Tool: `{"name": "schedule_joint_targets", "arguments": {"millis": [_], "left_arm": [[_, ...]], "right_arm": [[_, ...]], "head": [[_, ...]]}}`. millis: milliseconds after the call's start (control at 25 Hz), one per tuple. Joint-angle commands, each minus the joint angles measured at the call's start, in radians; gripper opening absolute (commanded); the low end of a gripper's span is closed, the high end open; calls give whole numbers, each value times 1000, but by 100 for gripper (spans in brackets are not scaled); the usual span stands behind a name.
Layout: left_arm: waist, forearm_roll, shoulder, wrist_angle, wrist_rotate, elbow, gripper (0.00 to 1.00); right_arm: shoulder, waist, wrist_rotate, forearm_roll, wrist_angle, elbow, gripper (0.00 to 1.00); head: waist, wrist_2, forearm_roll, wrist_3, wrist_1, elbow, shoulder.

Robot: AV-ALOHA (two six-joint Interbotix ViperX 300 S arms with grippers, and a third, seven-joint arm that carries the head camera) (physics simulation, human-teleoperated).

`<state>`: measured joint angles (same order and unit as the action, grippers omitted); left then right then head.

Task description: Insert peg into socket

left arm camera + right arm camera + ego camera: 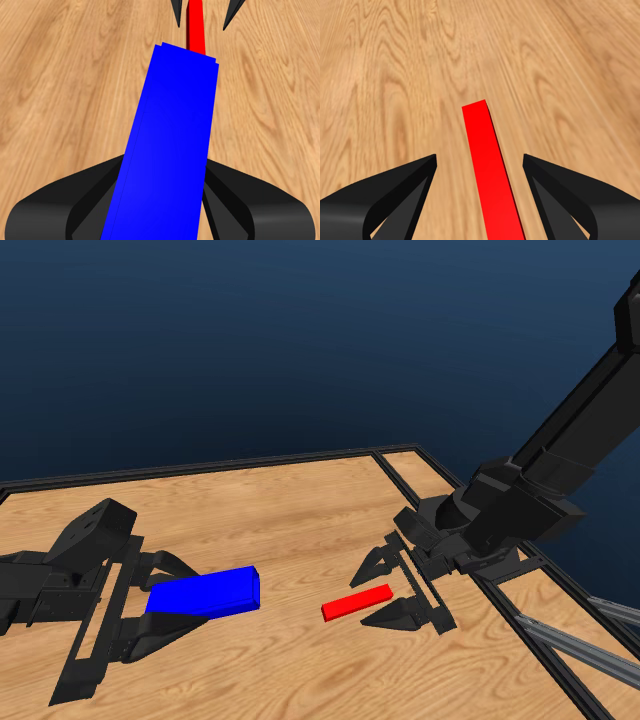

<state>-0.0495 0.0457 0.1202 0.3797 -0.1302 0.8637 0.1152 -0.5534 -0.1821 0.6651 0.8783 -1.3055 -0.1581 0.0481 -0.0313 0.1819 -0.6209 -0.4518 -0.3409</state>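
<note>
The blue socket [215,592] sits at the left of the table, and my left gripper [188,596] is shut on its near end. In the left wrist view both black jaws press the sides of the socket [170,150], whose far end points at the red peg [196,25]. The peg [350,604] lies flat on the wood right of centre. My right gripper [360,600] is open and straddles the peg's right end, one jaw on each side. The right wrist view shows wide gaps between those jaws and the peg [487,165].
A black frame rail [400,480] borders the wooden table [290,510] at the back and right. The right arm [560,460] slants down from the upper right. Bare wood separates the socket from the peg.
</note>
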Motion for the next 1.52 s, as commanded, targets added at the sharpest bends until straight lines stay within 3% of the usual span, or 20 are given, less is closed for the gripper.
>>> {"name": "schedule_joint_targets", "arguments": {"millis": [40,80,160,200,320,400,440,520,600,680,920,1120,1240,1400,1480,1520], "left_arm": [[0,-13,6,14,-17,-46,0],[0,-12,5,20,-23,-46,0],[-5,-14,-7,44,-41,-37,0],[-6,-14,-19,65,-52,-31,0],[-14,-18,-47,77,-69,-9,0],[-17,-16,-67,74,-71,5,0],[-18,-13,-83,76,-74,16,0],[-23,-7,-116,80,-77,39,0],[-30,7,-148,80,-80,62,0],[-40,20,-170,68,-76,77,0],[-67,63,-255,58,-52,134,0],[-98,94,-292,43,-32,164,0],[-111,106,-304,47,-18,170,0],[-120,117,-311,49,3,170,0],[-121,120,-320,47,13,160,0],[-120,119,-325,46,17,160,0]], "right_arm": [[10,-2,-10,1,13,-4,100],[87,-4,-63,-23,73,-12,100],[139,-4,-95,-38,63,16,100],[181,-11,-104,-37,70,18,0],[184,-19,-30,-4,92,48,0],[131,30,31,33,100,46,0],[108,4,65,33,108,52,0],[36,47,187,43,98,77,0],[-20,65,281,25,52,89,0],[-110,121,347,-7,-19,128,0],[-234,231,529,-51,-142,244,0],[-264,313,634,-110,-301,367,0],[-232,337,642,-158,-383,406,0],[-225,364,634,-193,-461,440,0],[-215,375,565,-248,-536,471,0],[-199,363,573,-230,-495,461,0]], "head": [[-37,-13,-5,-32,9,19,12],[-40,-17,-6,-41,9,21,16],[-43,-22,-7,-54,6,24,20],[-43,-25,-7,-64,5,25,22],[-39,-27,-6,-86,0,25,22],[-36,-27,-5,-92,2,25,19],[-32,-27,-4,-96,0,24,15],[-21,-27,-2,-100,2,21,7],[-5,-28,1,-103,5,18,-3],[11,-28,4,-105,10,15,-11],[86,-19,22,-140,12,2,-34],[157,-11,38,-162,14,-12,-44],[183,-10,43,-161,14,-19,-48],[207,-12,47,-151,14,-27,-53],[215,-14,48,-147,13,-31,-56],[217,-14,48,-145,12,-32,-57]]}}
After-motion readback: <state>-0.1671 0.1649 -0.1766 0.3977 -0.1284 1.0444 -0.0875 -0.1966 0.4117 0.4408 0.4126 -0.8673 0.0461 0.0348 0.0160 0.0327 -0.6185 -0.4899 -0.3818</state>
